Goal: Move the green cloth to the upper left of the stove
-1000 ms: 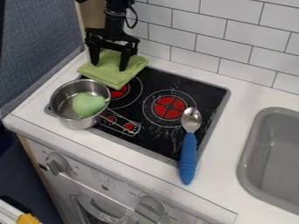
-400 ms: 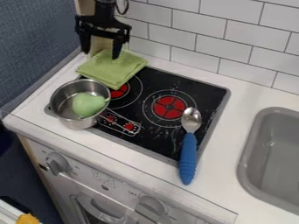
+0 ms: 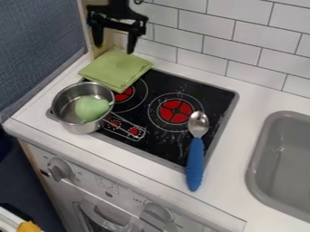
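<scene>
The black gripper (image 3: 114,48) hangs at the upper left of the camera view, above the back edge of the cloth, its two fingers apart with nothing between them. Below it the folded green cloth (image 3: 115,69) lies flat over the upper left corner of the black stove (image 3: 209,94), partly on the white counter behind. The cloth overlaps part of the rear left burner.
A metal pot (image 3: 70,118) holding a green object (image 3: 91,108) stands at the stove's left front. A blue-handled spoon (image 3: 195,163) lies over the right front edge. The grey sink (image 3: 259,167) is at the right, the tiled wall (image 3: 236,41) behind.
The gripper has risen off the cloth, its fingers now clear above it, after shifting slightly left and then back right. The cloth has moved very slightly to the left.
</scene>
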### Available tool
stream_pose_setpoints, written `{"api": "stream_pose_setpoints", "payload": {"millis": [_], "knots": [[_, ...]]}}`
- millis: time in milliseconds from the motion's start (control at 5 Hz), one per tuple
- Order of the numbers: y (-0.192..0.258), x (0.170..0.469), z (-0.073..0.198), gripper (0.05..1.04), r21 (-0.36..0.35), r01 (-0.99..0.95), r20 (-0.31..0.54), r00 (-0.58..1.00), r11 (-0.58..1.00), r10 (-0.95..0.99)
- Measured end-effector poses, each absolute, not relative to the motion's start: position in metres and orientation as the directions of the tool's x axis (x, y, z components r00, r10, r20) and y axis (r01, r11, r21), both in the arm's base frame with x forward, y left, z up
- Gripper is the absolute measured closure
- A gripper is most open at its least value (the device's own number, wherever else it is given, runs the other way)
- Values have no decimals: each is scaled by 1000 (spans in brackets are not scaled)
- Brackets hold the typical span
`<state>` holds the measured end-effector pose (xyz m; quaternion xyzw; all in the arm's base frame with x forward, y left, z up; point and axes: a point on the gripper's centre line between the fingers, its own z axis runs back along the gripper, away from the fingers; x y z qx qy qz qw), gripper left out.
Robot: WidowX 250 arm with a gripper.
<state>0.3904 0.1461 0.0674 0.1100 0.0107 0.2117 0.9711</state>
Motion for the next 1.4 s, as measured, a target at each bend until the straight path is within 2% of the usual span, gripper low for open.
{"api": "stream_pose_setpoints", "payload": {"millis": [400, 600, 800, 1000, 1400], "knots": [[77, 378, 85, 82, 177, -346, -63, 930, 921, 362], [35, 377, 95, 83, 203, -253, -32, 964, 946, 264], [-8, 376, 96, 83, 227, -143, -36, 987, 963, 155], [-29, 361, 104, 83, 225, -104, -42, 992, 969, 117], [-55, 352, 111, 82, 106, -124, 6, 992, 987, 124]]}}
